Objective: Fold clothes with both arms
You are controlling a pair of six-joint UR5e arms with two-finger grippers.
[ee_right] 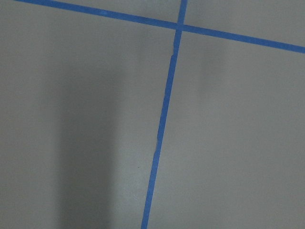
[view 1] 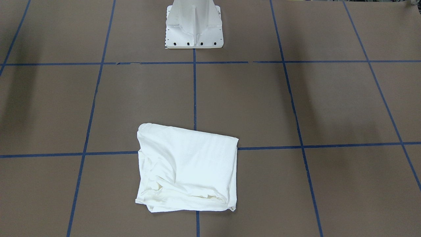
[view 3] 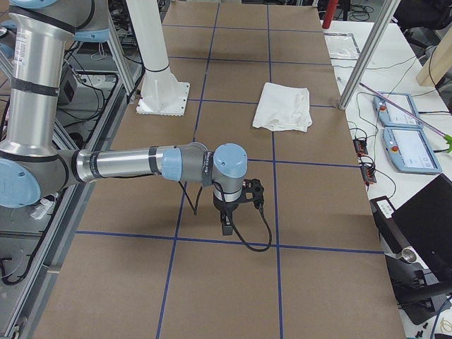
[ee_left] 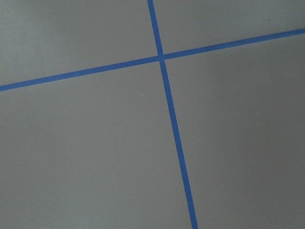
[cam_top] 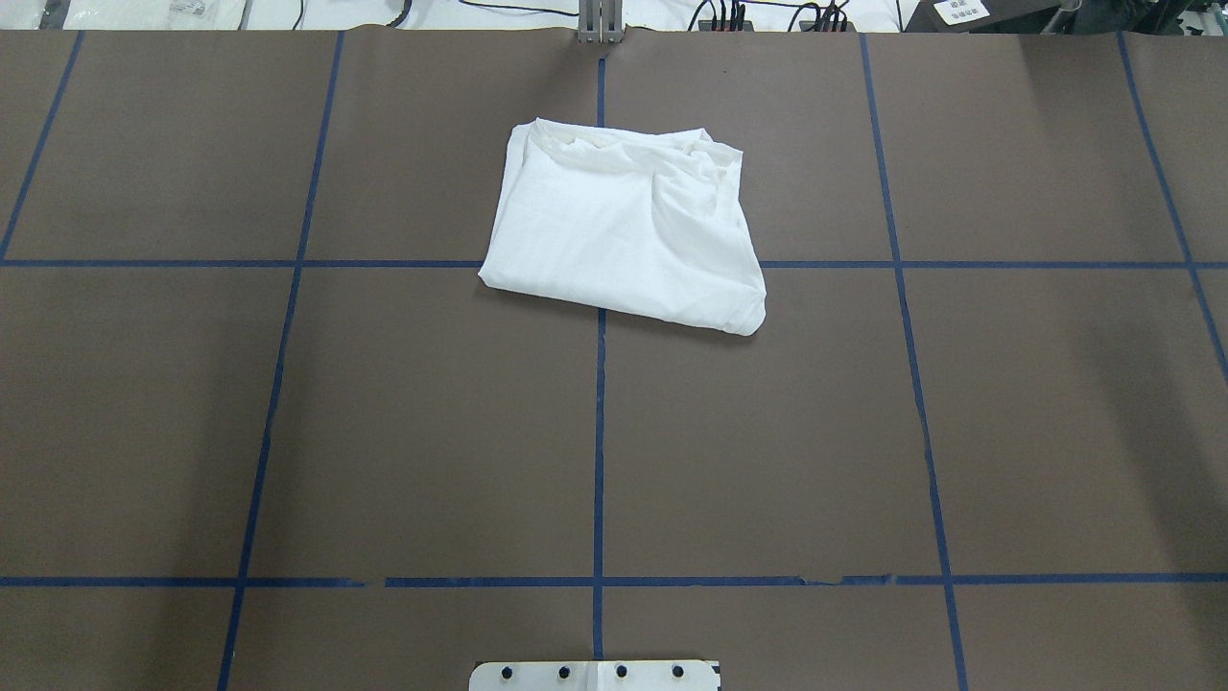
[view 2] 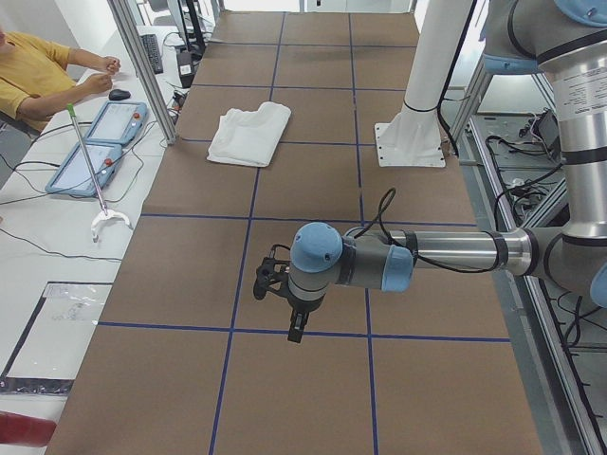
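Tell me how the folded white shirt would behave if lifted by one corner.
The shirt is soft, wrinkled cloth, so it would likely droop and unfold. Its loosely stacked layers would probably bunch if pushed. It looks thin, so it is probably light.

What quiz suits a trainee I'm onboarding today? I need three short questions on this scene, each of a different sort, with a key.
1. True or false: the shirt lies spread out flat, unfolded.
2. In the exterior left view, the near arm is the robot's: A) left, B) right, C) neither.
3. Fill in: both wrist views show only the brown table and blue ___.

Key: 1. False, it is folded. 2. A. 3. tape.
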